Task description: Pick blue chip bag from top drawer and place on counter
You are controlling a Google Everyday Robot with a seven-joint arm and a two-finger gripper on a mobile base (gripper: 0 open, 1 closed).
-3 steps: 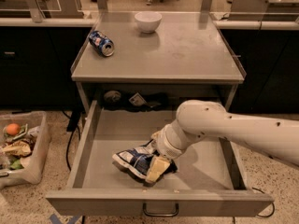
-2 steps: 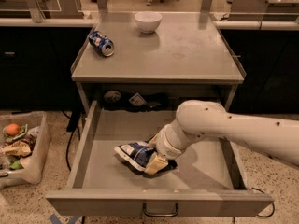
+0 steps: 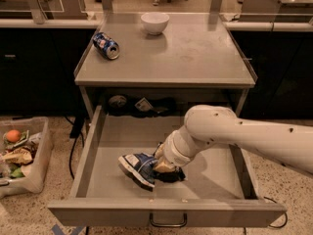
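The blue chip bag, crumpled dark-blue and white foil, is in the open top drawer, at its front middle. My gripper reaches down into the drawer from the right and is shut on the bag's right end, holding it just above the drawer floor. The white arm hides part of the bag and the fingers. The counter lies above and behind the drawer.
A blue-and-white soda can lies on its side at the counter's left. A white bowl stands at the counter's back. Dark items sit at the drawer's back. A bin of scraps stands on the floor at left.
The bag has stayed roughly in place as my gripper closed on it; its shape has bunched closer to the gripper. The arm has barely shifted.
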